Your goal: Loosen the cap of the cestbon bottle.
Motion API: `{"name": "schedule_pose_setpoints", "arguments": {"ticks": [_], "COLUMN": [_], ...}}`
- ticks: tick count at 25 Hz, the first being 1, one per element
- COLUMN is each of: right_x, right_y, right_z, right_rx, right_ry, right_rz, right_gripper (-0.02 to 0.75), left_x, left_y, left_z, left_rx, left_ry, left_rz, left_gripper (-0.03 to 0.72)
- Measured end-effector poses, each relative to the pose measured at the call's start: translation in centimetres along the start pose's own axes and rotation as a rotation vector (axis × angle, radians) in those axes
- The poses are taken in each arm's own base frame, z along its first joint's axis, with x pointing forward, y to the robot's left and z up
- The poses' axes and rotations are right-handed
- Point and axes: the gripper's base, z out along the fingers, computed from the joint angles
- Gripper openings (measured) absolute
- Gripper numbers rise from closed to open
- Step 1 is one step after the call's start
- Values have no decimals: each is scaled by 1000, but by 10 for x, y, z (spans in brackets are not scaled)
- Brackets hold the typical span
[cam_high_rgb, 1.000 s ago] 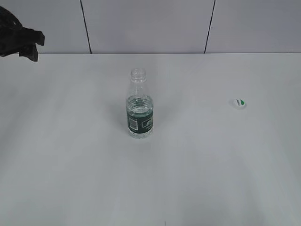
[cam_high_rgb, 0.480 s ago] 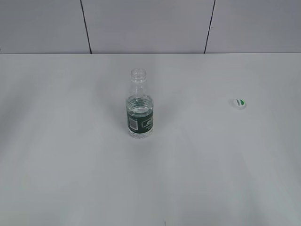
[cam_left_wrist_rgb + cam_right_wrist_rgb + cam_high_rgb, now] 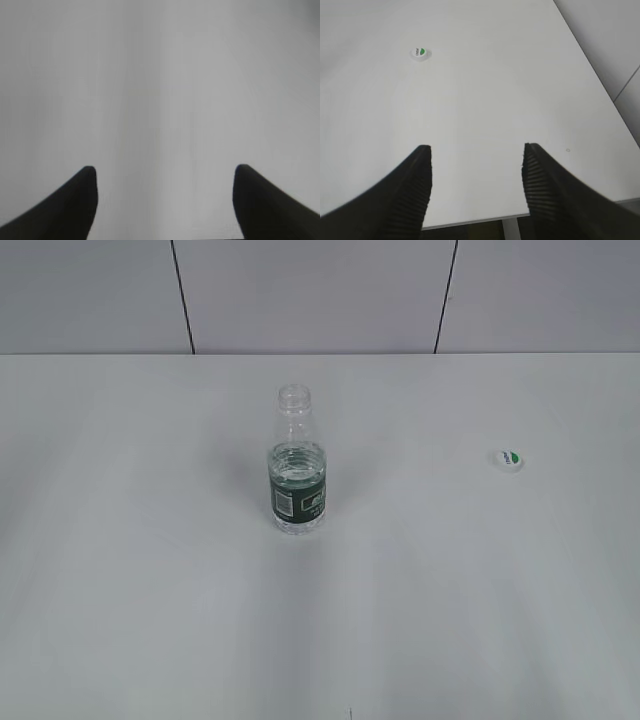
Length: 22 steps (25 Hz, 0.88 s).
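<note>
The cap [image 3: 508,458] is lying off the upright cestbon bottle [image 3: 298,468], well apart to its right on the tabletop [image 3: 150,590], nearer the right tool [image 3: 476,172], which, like the left tool [image 3: 165,192], is hanging spread and empty.

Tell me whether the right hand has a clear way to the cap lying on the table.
Probably yes. In the right wrist view the cap lies alone on the bare table, ahead and to the left of the open right hand, with nothing between them. The bottle stands well apart from it.
</note>
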Motion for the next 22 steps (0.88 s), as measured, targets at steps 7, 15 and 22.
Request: {"name": "schedule_pose_setpoints", "arguments": {"ticks": [7,15,22], "right_x": [0,0,0], "right_y": [0,0,0], "right_z": [0,0,0], "right_rx": [0,0,0], "right_ry": [0,0,0], "right_rz": [0,0,1], "right_gripper": [441,441,441], "left_x": [75,142,169], "left_y": [-6,-6,-8], "left_z": [-24,-35,-45], "left_rx": [86,106,129], "left_ry": [-154,-389,-568], "left_rz": [9,-3,-15], "left_gripper": [482,480,480]}}
